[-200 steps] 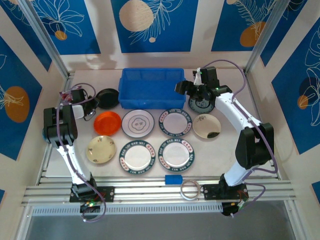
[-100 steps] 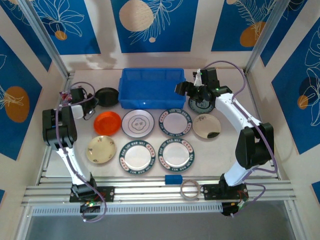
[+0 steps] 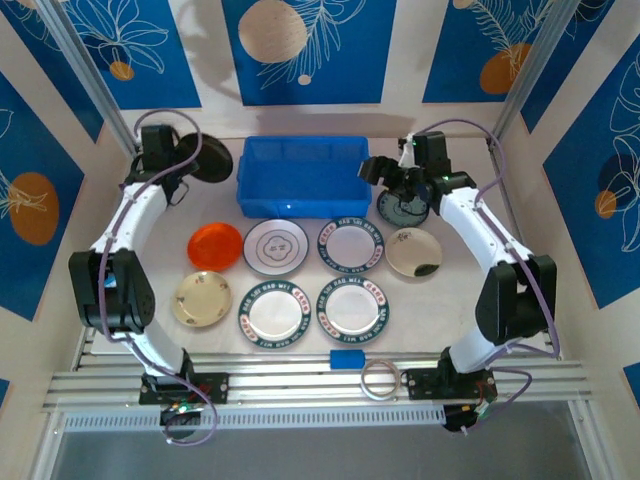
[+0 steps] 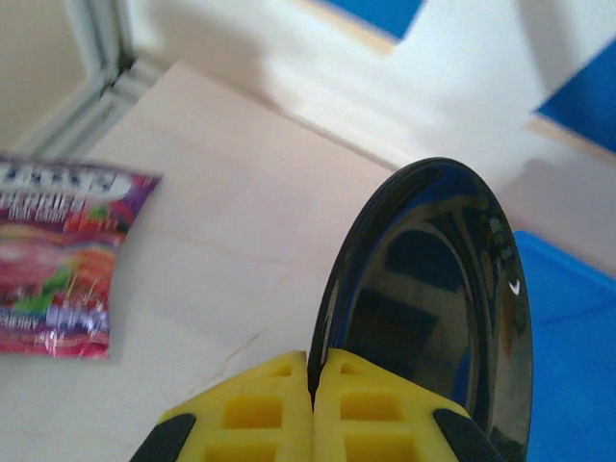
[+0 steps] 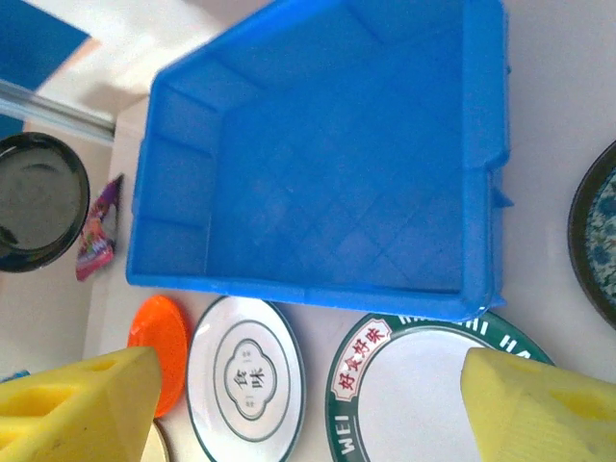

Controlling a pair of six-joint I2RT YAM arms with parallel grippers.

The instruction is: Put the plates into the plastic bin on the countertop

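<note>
Countertop [image 3: 455,305] survey, from the top view. Plastic bin [image 3: 300,208] at far centre, blue, long side toward the arms, empty.

Plates flat on the surface, outside the bin:
- Far row, left to right: orange plate [image 3: 215,245], white plate with line drawing [image 3: 276,246], first green-rimmed plate [image 3: 351,244], cream plate with a dark mark [image 3: 414,251].
- Near row: cream flowered plate [image 3: 203,298], second green-rimmed plate [image 3: 274,311], third green-rimmed plate [image 3: 352,309].
- Teal patterned plate [image 3: 408,210] just right of the bin, partly under the right arm.

Left gripper [image 3: 180,160]: up at the far-left corner, left of the bin.
- Pinches fully closed on the rim of the black plate [image 3: 203,158], with yellow pads [image 4: 260,409] on either side of the edge.
- Holds that plate tilted up on edge.
- Pink snack packet [image 4: 58,255] flat on the surface, off to the left and well apart from the plate.

Right gripper [image 3: 392,178]: hovers by the bin's right end, near the teal plate.
- Spread wide, nothing held.
- Between the yellow fingers [image 5: 77,404] in the wrist view: the bin's near wall, the line-drawing plate and the first green-rimmed plate below.

Small blue block [image 3: 347,358] and tape ring [image 3: 380,379] at the near edge by the metal rail.
</note>
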